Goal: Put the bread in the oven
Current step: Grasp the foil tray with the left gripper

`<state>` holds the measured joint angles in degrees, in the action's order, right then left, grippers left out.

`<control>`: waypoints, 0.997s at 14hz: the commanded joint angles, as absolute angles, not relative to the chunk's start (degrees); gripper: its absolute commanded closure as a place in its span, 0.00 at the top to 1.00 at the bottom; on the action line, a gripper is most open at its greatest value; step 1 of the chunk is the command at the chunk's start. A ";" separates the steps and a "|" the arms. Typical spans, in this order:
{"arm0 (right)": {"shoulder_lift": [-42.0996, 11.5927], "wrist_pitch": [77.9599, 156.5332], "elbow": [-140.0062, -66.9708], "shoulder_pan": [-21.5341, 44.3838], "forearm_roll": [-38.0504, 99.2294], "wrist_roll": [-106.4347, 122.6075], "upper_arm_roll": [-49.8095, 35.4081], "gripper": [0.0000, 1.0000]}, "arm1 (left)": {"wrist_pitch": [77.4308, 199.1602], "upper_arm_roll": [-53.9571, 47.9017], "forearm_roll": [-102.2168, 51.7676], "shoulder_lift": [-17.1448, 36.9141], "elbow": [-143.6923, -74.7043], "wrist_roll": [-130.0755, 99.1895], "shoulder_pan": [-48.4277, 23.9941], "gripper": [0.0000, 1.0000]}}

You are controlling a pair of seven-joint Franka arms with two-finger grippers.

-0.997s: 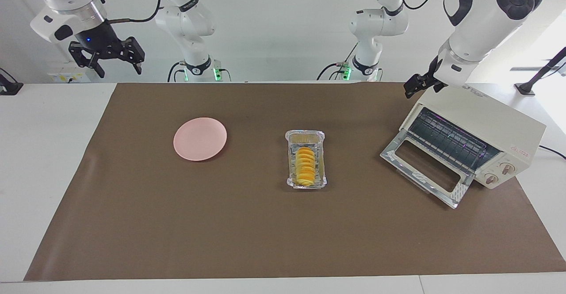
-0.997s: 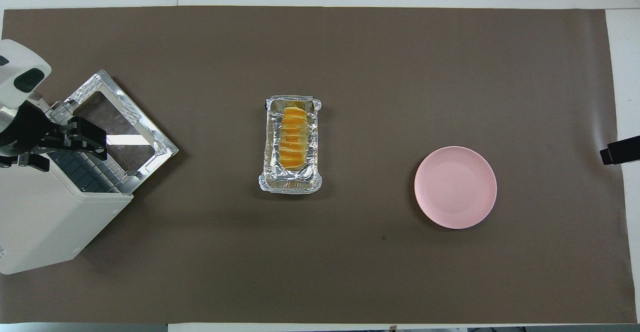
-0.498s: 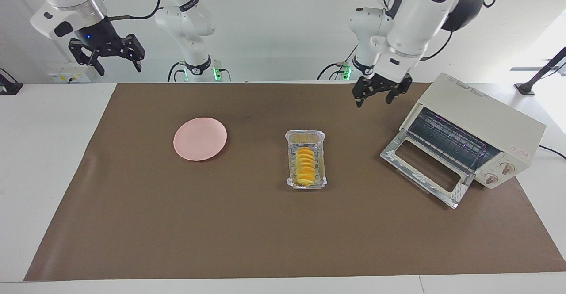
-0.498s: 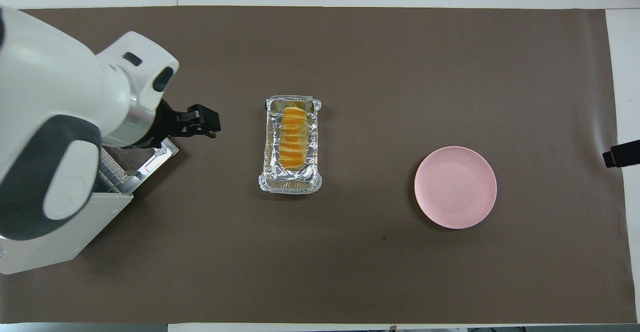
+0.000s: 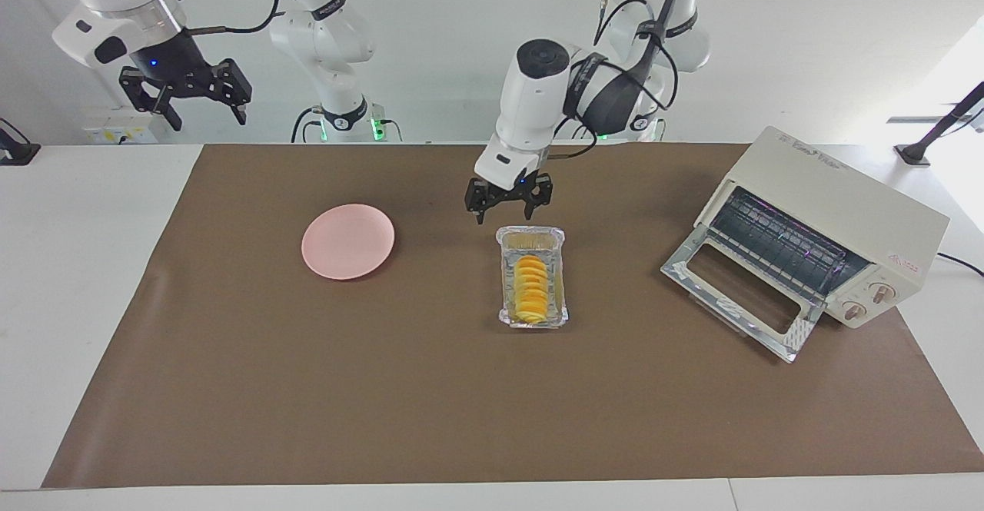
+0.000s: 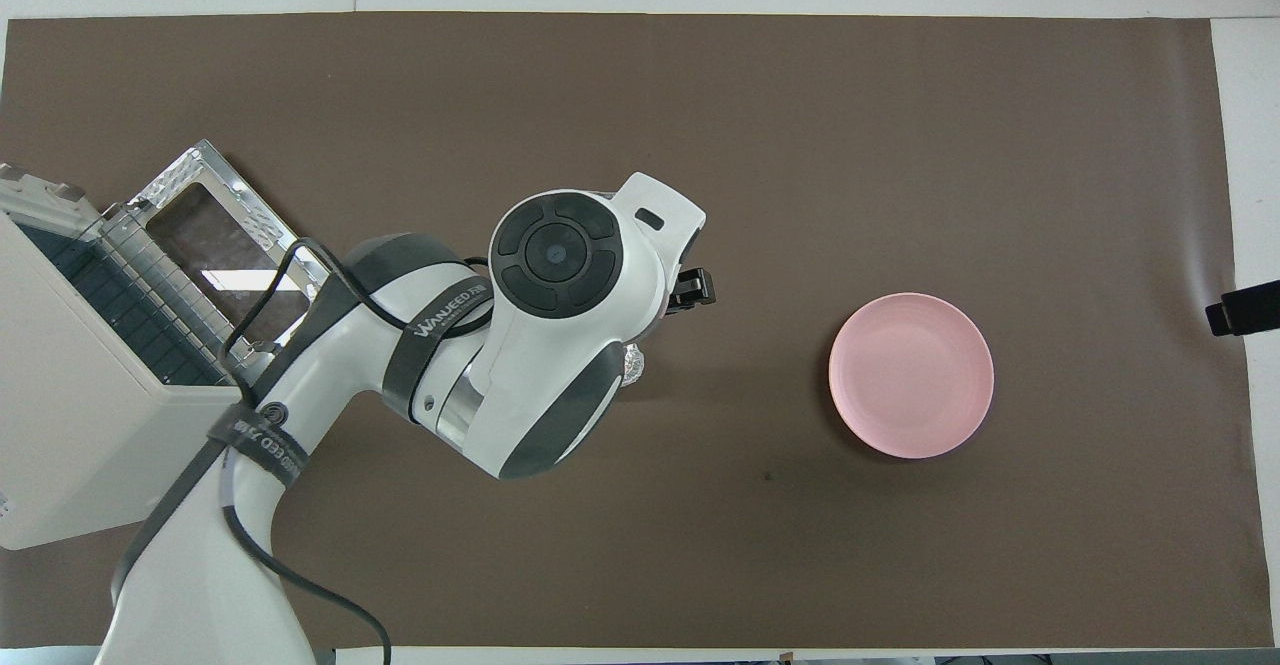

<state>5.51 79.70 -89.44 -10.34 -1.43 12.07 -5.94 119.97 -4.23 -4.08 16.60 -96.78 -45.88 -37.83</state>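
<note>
The golden ridged bread (image 5: 531, 290) lies in a silver foil tray (image 5: 503, 269) at the middle of the brown mat. The cream-white oven (image 5: 834, 196) stands at the left arm's end of the table, its glass door (image 5: 734, 290) dropped open and its wire rack showing. It also shows in the overhead view (image 6: 70, 425). My left gripper (image 5: 506, 209) is open and empty, hovering well above the tray's end nearer the robots. In the overhead view the left arm (image 6: 560, 325) hides the bread and nearly all of the tray. My right gripper (image 5: 206, 115) is open, waiting high at the right arm's end.
A round pink plate (image 5: 347, 241) lies on the mat beside the tray toward the right arm's end, also in the overhead view (image 6: 911, 375). The brown mat (image 5: 384, 388) covers most of the white table.
My left arm has swung from over the oven across to the middle of the table and come down over the tray's near end. The right arm has barely moved.
</note>
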 commanded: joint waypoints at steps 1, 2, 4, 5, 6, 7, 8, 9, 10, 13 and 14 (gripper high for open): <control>6.68 79.10 -90.44 -10.63 -1.32 13.27 -5.98 1.00 | 122.08 -3.08 -1.69 21.33 -95.19 -45.27 -37.97 1.00; 6.68 79.10 -90.44 -10.63 -1.32 13.36 -5.98 1.00 | 122.34 -3.16 1.03 22.92 -94.58 -45.26 -38.32 1.00; 6.68 79.10 -90.44 -10.63 -1.32 13.36 -5.98 1.00 | 123.40 -3.25 2.11 24.60 -93.96 -45.26 -38.49 0.94; 6.68 79.10 -90.44 -10.55 -1.32 13.36 -5.98 1.00 | 123.57 -3.25 1.85 24.78 -93.96 -45.26 -38.41 0.78; 6.59 79.10 -90.44 -10.55 -1.32 13.27 -5.98 1.00 | 123.75 -3.25 1.93 26.00 -93.87 -45.35 -38.50 0.70; 6.59 79.10 -90.44 -10.63 -1.32 13.27 -5.98 1.00 | 123.66 -3.16 2.11 26.89 -93.43 -45.35 -39.28 0.70; 6.68 79.10 -90.44 -10.63 -1.32 13.27 -5.98 1.00 | 123.66 -3.16 2.11 26.89 -93.43 -45.26 -39.37 0.70; 6.68 79.10 -90.44 -10.63 -1.32 13.27 -5.98 1.00 | 123.58 -3.16 2.11 26.98 -93.43 -45.26 -39.37 0.68; 6.59 79.10 -90.44 -10.63 -1.32 13.27 -5.98 1.00 | 123.84 -3.16 2.20 27.24 -93.34 -45.26 -39.03 0.65; 6.68 79.10 -90.44 -10.63 -1.32 13.27 -5.98 1.00 | 125.07 -3.16 2.46 28.92 -93.43 -45.26 -38.67 0.55; 6.68 79.10 -90.44 -10.63 -1.32 13.27 -5.98 1.00 | 125.07 -3.16 2.46 29.00 -93.51 -45.26 -38.67 0.32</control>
